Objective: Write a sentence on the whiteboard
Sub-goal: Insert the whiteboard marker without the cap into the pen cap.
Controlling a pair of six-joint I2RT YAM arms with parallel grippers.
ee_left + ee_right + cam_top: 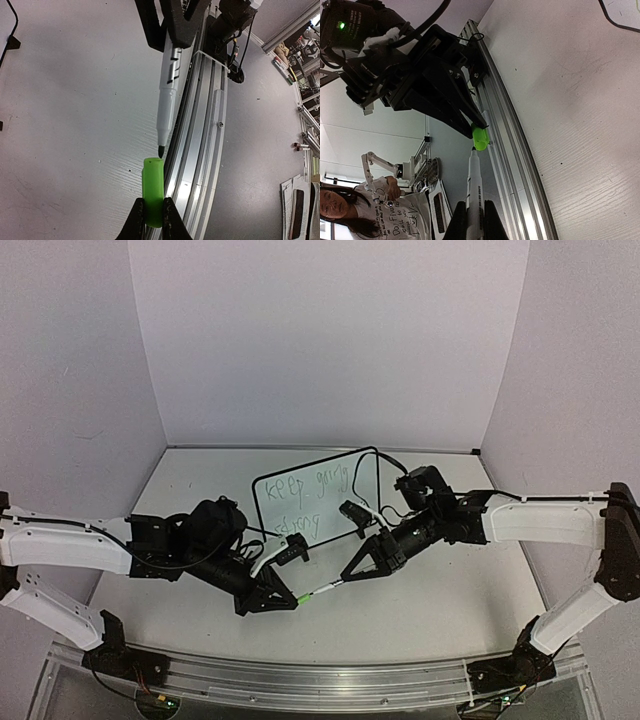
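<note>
Top external, whiteboard (345, 510) beyond right end effector (345, 577)

White marker (328, 587) hangs above the grey table (450, 600) around 6 o'clock, tip right at its green cap (301, 597) on the 8 o'clock side. Aluminium rail (300, 680) runs along 6 o'clock. Right wrist view: somebody (342, 212) at 8 o'clock.

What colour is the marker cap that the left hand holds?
The cap is bright green; the left wrist view shows it best.

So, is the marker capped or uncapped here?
Uncapped: the marker tip is bare, just outside the green cap; the left gripper pinches that cap, the right gripper the marker.
</note>
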